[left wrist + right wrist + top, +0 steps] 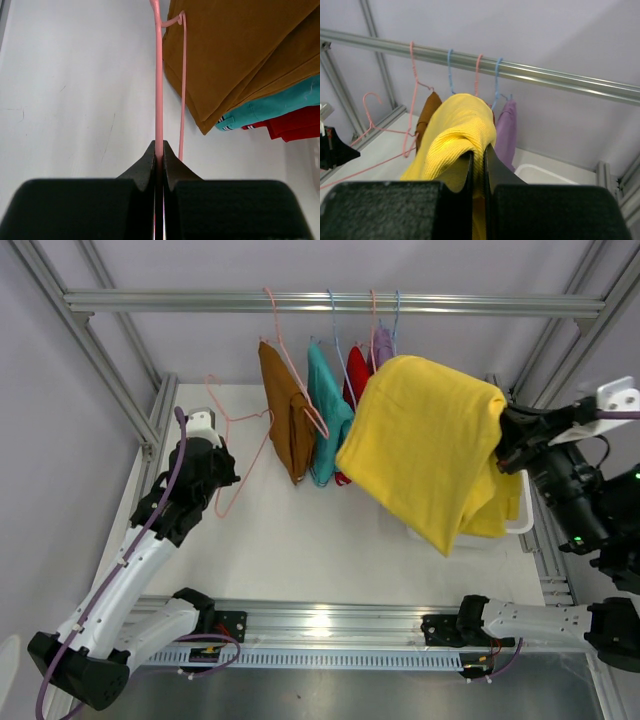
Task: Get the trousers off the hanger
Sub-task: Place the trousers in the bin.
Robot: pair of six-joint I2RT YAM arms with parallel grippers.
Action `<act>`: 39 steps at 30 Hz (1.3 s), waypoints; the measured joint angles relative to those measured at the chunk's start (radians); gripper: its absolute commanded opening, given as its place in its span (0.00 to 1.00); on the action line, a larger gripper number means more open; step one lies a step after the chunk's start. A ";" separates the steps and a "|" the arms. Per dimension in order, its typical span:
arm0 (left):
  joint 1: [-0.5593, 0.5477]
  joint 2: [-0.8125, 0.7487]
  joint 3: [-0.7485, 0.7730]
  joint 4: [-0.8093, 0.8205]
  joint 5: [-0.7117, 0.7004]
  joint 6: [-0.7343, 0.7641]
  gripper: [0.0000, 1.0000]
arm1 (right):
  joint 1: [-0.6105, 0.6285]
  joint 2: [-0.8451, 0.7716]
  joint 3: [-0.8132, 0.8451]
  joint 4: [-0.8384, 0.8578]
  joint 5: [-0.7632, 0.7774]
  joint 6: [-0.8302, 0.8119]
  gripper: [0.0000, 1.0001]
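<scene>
The right pincer (pixel 478 155) grips the soft yellow cloth trousers (pixel 430 450), off their hanger, the left pincer (pixel 159 150) grips a bare pink wire hanger (pixel 159 75), and brown (pixel 287 410), teal (pixel 325 410), red (pixel 357 375) and lavender trousers (pixel 383 343) hang between them, not yet taken off.

Yellow trousers (pixel 462 130) were soft matt cloth with a clearly ribbed knit. Brown trousers (pixel 235 50) were matt cloth with a smoother, tighter weave and stitched hems. Teal trousers (pixel 270 107), red trousers (pixel 295 125) and lavender trousers (pixel 506 132) were plain matt cloth. Pink hanger (pixel 159 75) was thin and smooth with a slight gloss, likely coated wire. Blue hangers (pixel 496 80) had the same finish. Far rail (pixel 330 302) was slotted metal extrusion with a brushed satin sheen. Near rail (pixel 320 622) was the same metal and showed glare. Table (pixel 65 100) was white, matt and smooth, with faint scuffs. Left gripper (pixel 159 150) and right gripper (pixel 478 157) were black matt plastic. Bin (pixel 545 175) on the right was white smooth plastic.
</scene>
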 measured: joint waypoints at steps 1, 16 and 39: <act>0.000 0.000 0.000 0.000 0.000 0.000 0.01 | 0.000 -0.016 -0.001 0.000 0.014 -0.004 0.00; 0.000 0.009 0.006 -0.006 0.002 0.000 0.00 | -0.037 -0.100 0.001 -0.069 0.123 -0.027 0.00; -0.006 0.016 0.007 -0.007 0.019 0.000 0.00 | -0.110 -0.251 0.030 -0.211 0.220 -0.016 0.00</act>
